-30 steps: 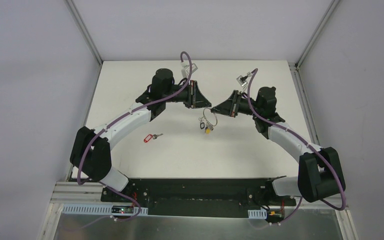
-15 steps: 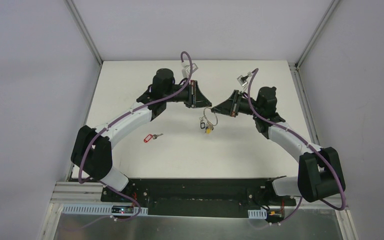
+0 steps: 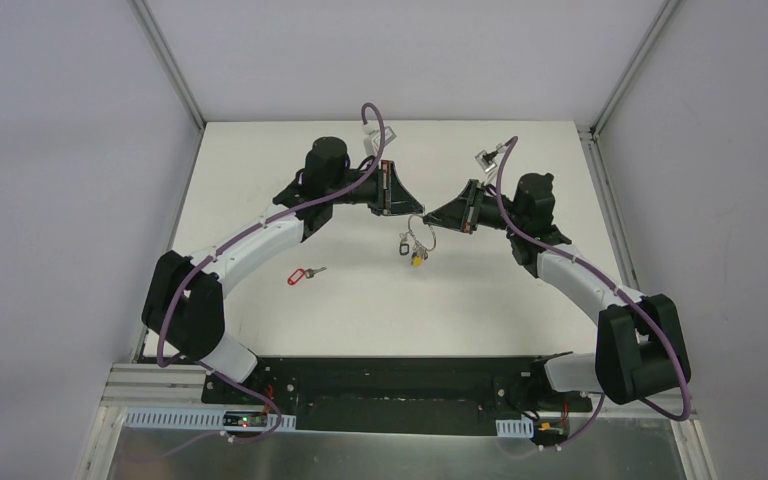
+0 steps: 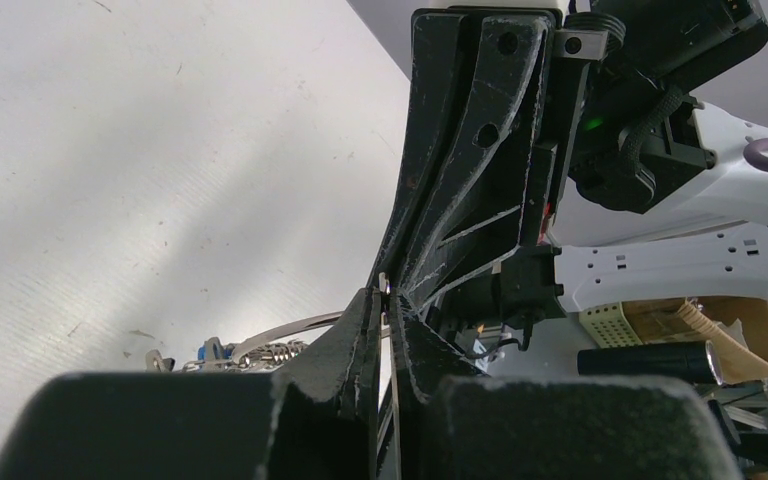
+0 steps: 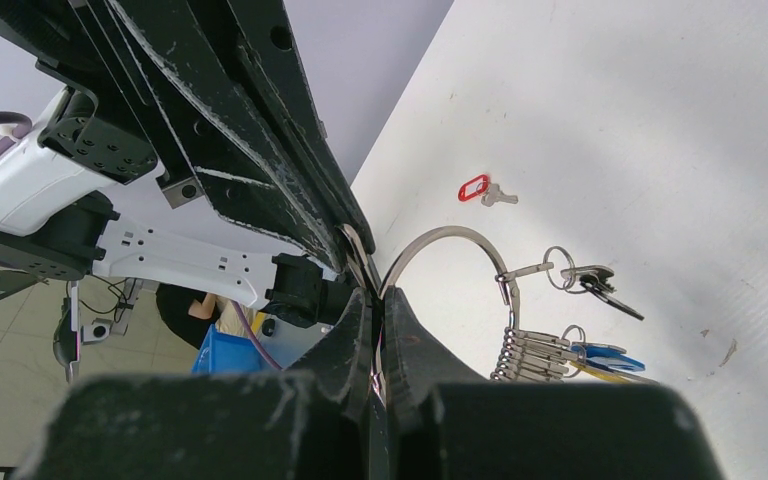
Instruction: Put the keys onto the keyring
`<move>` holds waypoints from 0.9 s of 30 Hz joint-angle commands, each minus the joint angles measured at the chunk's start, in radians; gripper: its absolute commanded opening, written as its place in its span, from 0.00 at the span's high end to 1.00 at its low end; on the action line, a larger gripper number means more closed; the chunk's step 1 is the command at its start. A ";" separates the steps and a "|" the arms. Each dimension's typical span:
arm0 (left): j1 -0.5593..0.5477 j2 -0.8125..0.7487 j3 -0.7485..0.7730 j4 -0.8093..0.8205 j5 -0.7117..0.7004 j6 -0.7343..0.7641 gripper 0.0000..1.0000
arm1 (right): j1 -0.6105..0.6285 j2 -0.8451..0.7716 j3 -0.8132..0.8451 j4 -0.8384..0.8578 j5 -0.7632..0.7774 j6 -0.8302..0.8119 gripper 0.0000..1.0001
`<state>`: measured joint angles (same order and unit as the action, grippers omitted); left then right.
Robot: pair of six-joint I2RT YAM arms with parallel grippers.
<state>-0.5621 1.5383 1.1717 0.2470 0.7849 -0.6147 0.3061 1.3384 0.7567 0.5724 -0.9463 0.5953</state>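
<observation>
Pinching the keyring (image 5: pixel 457 233) from opposite sides, the two arms meet over the middle of the white counter (image 5: pixel 660 120). The right end effector (image 5: pixel 375 300) is clenched on the thin wire of the ring, its fingers pressed together with the silver loop arching out of them. The left end effector (image 4: pixel 385 305) faces it tip to tip, and its fingers are drawn in to a narrow slit with the same wire caught between them, so it too appears to be grasping the ring. Below the grips hangs the bunch of silver keys (image 5: pixel 535 355) with the blue tag (image 5: pixel 605 355) and the yellow tag (image 5: pixel 600 372). The black-tagged key (image 5: pixel 600 283) dangles on a small ring of its own just beside the big loop; whether it is threaded onto the loop I cannot tell. The red-tagged key (image 5: pixel 482 190) lies flat on the counter, well apart from the ring, on the left arm's side.
</observation>
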 commanded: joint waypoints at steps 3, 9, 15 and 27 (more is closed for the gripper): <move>0.001 0.002 0.052 0.026 0.040 -0.006 0.94 | -0.006 -0.001 0.001 0.077 -0.006 0.014 1.00; -0.001 0.012 0.060 0.035 0.043 -0.021 0.91 | -0.006 0.002 0.001 0.079 -0.006 0.014 1.00; 0.000 0.014 0.057 0.038 0.048 -0.023 0.93 | -0.006 0.002 0.002 0.080 -0.006 0.014 1.00; -0.003 0.018 0.058 0.036 0.042 -0.019 1.00 | -0.006 0.003 0.003 0.084 -0.011 0.013 1.00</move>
<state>-0.5613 1.5539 1.1885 0.2443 0.8009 -0.6220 0.3042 1.3426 0.7547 0.5880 -0.9485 0.5991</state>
